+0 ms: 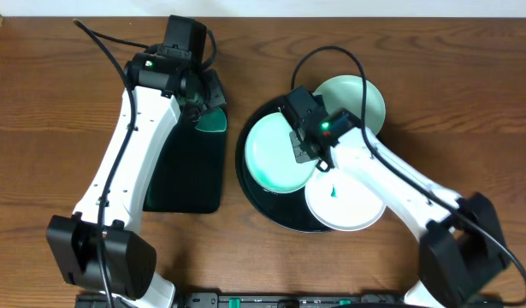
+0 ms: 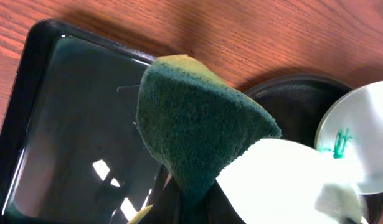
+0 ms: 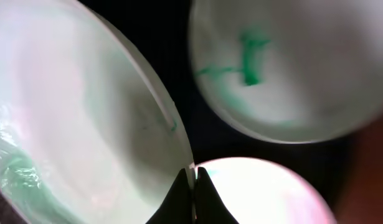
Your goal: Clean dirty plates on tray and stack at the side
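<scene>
Two plates lie on the round black tray point(image 1: 248, 181). My right gripper point(image 1: 307, 155) point(image 3: 192, 177) is shut on the right rim of the mint-green plate point(image 1: 271, 154) point(image 3: 73, 118), held above the tray's left. The white plate point(image 1: 348, 205) point(image 3: 303, 68) at the front carries a green smear point(image 1: 333, 192) point(image 3: 248, 56). A second pale mint plate point(image 1: 358, 101) point(image 3: 266, 193) leans over the tray's back right rim. My left gripper point(image 1: 209, 104) point(image 2: 194, 196) is shut on a dark green sponge point(image 1: 215, 122) point(image 2: 197, 118), held above the gap between the two trays.
A rectangular black tray point(image 1: 187, 175) point(image 2: 66, 124) lies left of the round tray, partly under my left arm. Brown wood-grain tabletop point(image 1: 40, 111) surrounds both trays. The arms' bases stand at the front edge.
</scene>
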`<act>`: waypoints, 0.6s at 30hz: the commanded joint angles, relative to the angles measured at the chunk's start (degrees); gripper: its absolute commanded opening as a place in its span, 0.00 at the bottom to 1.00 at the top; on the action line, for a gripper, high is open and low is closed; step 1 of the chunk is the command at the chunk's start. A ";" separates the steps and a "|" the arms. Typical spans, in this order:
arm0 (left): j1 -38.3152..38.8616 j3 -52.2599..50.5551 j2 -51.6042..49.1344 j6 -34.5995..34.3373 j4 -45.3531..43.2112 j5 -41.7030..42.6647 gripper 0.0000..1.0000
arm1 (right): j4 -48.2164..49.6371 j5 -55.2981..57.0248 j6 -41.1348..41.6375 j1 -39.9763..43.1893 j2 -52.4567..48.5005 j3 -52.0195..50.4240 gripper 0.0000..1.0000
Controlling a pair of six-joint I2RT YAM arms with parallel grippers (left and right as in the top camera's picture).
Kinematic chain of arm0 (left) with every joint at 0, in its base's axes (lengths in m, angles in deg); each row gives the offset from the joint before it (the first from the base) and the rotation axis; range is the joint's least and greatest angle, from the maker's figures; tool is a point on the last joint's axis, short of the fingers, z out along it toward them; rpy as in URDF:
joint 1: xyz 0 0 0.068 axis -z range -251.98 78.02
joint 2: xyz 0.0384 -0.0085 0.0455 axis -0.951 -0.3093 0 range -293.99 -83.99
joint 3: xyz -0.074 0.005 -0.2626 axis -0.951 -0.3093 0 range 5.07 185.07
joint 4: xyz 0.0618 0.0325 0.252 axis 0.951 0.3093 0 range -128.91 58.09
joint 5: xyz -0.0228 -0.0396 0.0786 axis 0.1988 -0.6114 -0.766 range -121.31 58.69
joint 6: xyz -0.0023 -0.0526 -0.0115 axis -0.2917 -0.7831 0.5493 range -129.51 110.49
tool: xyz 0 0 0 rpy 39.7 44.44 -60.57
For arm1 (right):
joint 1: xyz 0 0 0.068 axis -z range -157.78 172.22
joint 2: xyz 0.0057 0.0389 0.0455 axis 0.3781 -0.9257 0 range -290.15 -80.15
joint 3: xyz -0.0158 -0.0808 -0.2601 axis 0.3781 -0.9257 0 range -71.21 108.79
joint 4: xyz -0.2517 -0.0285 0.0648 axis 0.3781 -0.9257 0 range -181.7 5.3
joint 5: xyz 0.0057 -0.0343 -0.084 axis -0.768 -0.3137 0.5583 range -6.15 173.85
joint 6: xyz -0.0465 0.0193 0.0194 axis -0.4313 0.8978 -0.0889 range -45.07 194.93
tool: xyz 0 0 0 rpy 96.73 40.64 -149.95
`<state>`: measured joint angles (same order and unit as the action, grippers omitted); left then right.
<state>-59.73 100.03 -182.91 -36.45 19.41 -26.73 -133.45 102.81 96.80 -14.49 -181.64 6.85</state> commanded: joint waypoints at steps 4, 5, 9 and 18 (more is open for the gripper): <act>0.04 0.52 0.07 0.76 0.15 0.39 0.07 | -0.37 22.08 -1.38 -3.32 5.18 1.11 0.01; 0.04 0.52 0.07 0.76 0.15 0.39 0.07 | -0.39 23.87 -1.40 -4.07 5.55 1.11 0.01; 0.09 0.52 0.07 0.74 0.39 0.70 0.07 | -0.33 31.39 -4.44 -8.09 6.05 1.11 0.01; 0.09 0.50 0.04 0.74 0.79 0.81 0.07 | -0.35 50.84 -6.78 -18.01 5.99 1.11 0.01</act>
<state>-59.73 100.03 -182.91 -36.45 19.91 -26.47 -133.78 141.35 91.31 -29.70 -176.52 6.85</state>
